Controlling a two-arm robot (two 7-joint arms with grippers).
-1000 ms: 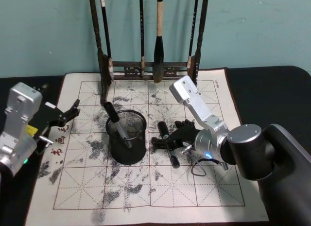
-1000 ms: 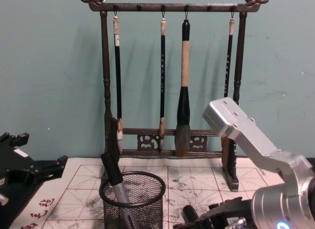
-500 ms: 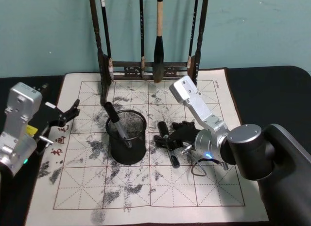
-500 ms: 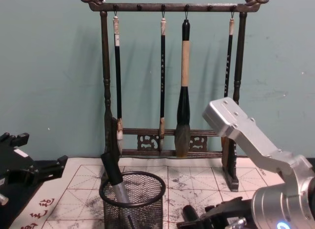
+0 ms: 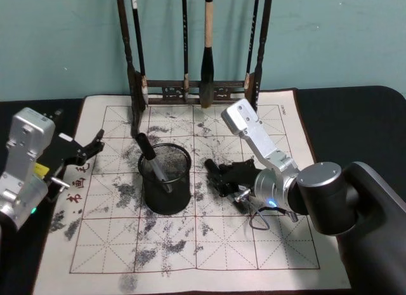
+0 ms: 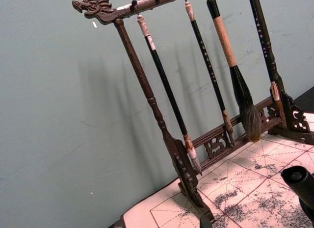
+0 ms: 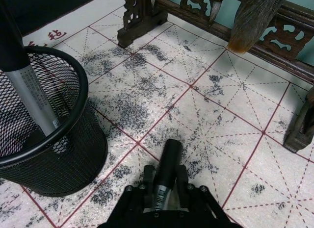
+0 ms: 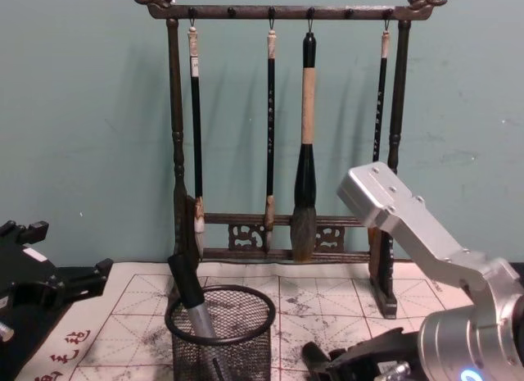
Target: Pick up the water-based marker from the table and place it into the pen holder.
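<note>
Head view, leaning pen (image 5: 152, 159) inside pen holder (image 5: 166, 198), right end effector (image 5: 223, 178) pinching water-based marker (image 5: 212, 167)

Marker (image 7: 169, 152) tail hidden inside right pincer (image 7: 165, 178); pen holder (image 8: 221, 340) base (chest view) cropped.

A tall dark wooden brush rack (image 8: 175, 119) with carved dragon-head ends stands upright before a plain teal wall (image 8: 82, 111). Four calligraphy brushes (image 8: 270, 127) hang from it, tips down. The thick tan-handled brush (image 8: 306, 111) is third from the left.

Four hanging brushes (image 8: 308, 151) on one wooden rack (image 8: 175, 151); one mesh pen holder (image 5: 166, 181); two markers (image 7: 166, 169).
</note>
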